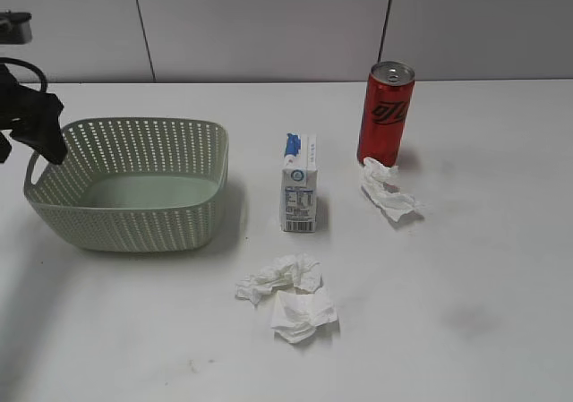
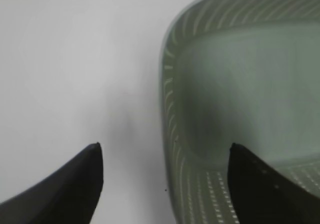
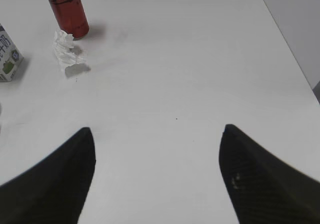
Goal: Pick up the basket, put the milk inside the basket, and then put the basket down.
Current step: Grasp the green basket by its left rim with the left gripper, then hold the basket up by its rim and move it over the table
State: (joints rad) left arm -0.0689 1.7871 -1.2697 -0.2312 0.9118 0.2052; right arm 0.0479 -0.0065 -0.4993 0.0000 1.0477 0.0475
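The white table (image 1: 466, 268) holds a few things. On the left sits the green basket (image 1: 134, 218). Just right of it, near the middle, the milk (image 1: 299, 184) stands upright. Farther back and to the right stands a red can (image 1: 386, 113), with a crumpled tissue (image 1: 388, 190) just in front of it, maybe touching. Two more crumpled tissues (image 1: 291, 296) lie nearer, in front of the milk.

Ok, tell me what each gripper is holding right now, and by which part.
Nothing is held. The left gripper is open, its fingers straddling the basket end wall without closing. The right gripper is open over bare table.
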